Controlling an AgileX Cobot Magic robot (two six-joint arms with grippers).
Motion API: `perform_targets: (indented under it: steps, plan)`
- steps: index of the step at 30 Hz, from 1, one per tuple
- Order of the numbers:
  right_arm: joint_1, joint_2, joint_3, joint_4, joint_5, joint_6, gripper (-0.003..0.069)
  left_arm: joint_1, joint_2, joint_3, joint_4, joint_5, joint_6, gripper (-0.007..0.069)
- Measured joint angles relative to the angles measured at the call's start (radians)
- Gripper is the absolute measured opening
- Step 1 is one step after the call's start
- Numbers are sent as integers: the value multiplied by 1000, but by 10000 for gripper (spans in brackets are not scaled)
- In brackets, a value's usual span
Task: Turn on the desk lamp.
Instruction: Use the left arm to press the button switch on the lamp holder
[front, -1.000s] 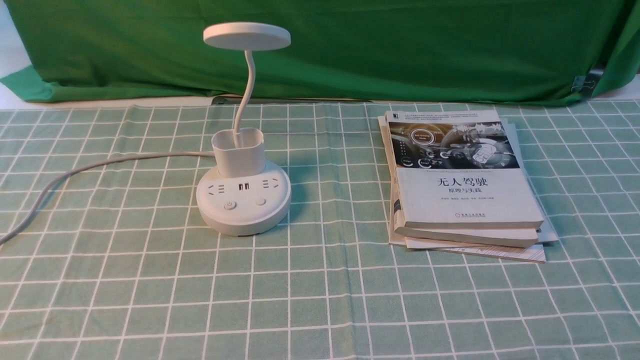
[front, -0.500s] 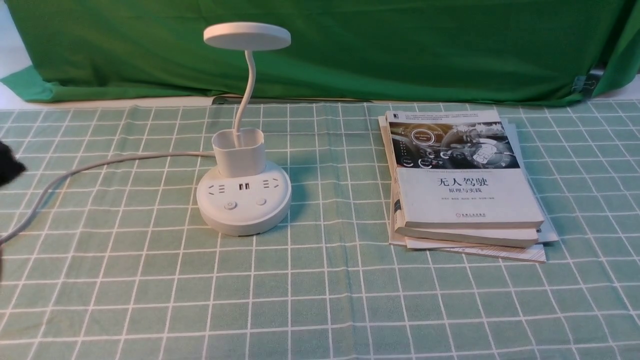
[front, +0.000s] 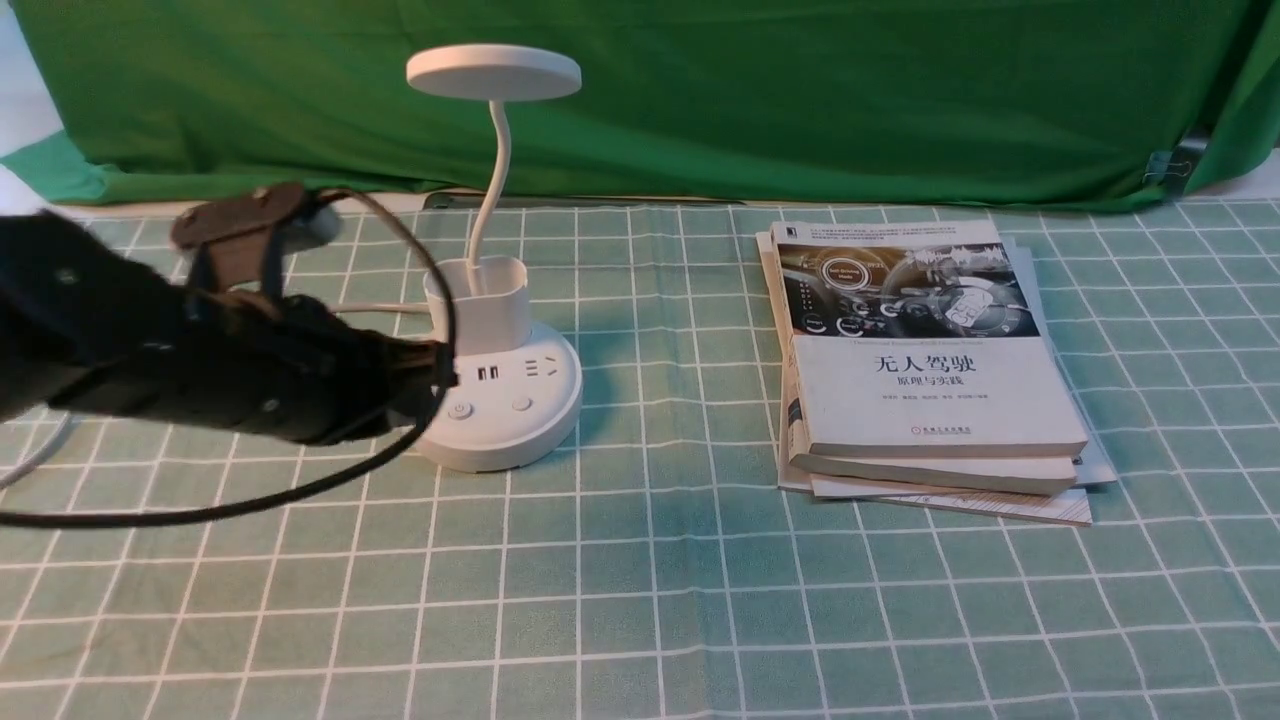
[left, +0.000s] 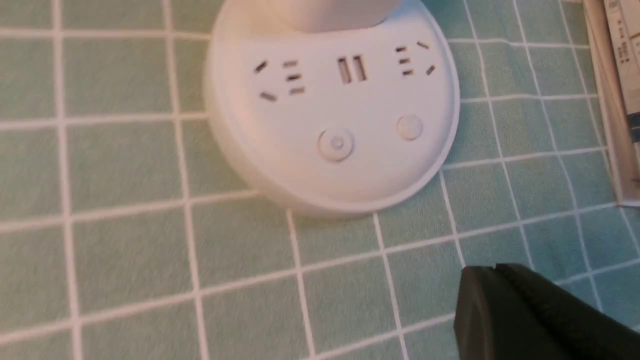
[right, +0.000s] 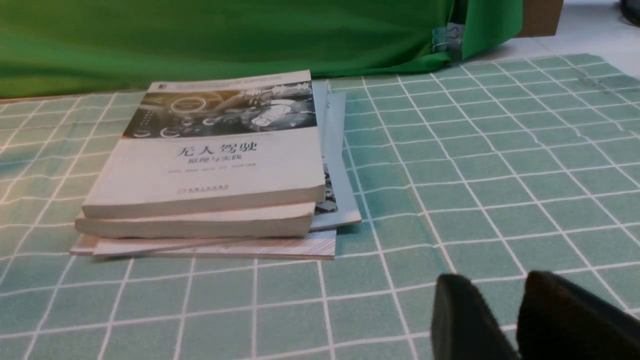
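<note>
The white desk lamp (front: 490, 300) stands left of the table's middle, with a disc head (front: 493, 72), a gooseneck, a cup holder and a round base (front: 515, 420). The head looks unlit. The base carries sockets and two buttons (front: 459, 410). My left gripper (front: 432, 378) is at the base's left side, just above it. In the left wrist view the base (left: 280, 150) and its ringed button (left: 335, 144) lie ahead of the gripper (left: 492, 272), which is shut and empty. My right gripper (right: 492, 285) is slightly open, empty and low over the cloth. It is outside the front view.
A stack of books (front: 920, 370) lies right of the lamp, also in the right wrist view (right: 215, 165). The lamp's white cord (front: 35, 452) runs off to the left. A green backdrop (front: 800, 90) hangs behind the checked tablecloth (front: 640, 600).
My left arm has swung in from the left edge of the front view to the lamp's base. The lamp and the books have not moved.
</note>
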Motion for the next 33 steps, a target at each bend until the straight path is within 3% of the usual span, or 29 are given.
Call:
perform_targets:
  steps: [6, 9, 33]
  plan:
    - [0, 0, 0, 0, 0, 0, 238, -124, 224, -217, 370, 20, -278, 21]
    - [0, 0, 0, 0, 0, 0, 238, -140, 307, -287, 436, 59, -316, 21]
    - [0, 0, 0, 0, 0, 0, 238, -141, 408, -334, 593, 28, -452, 21]
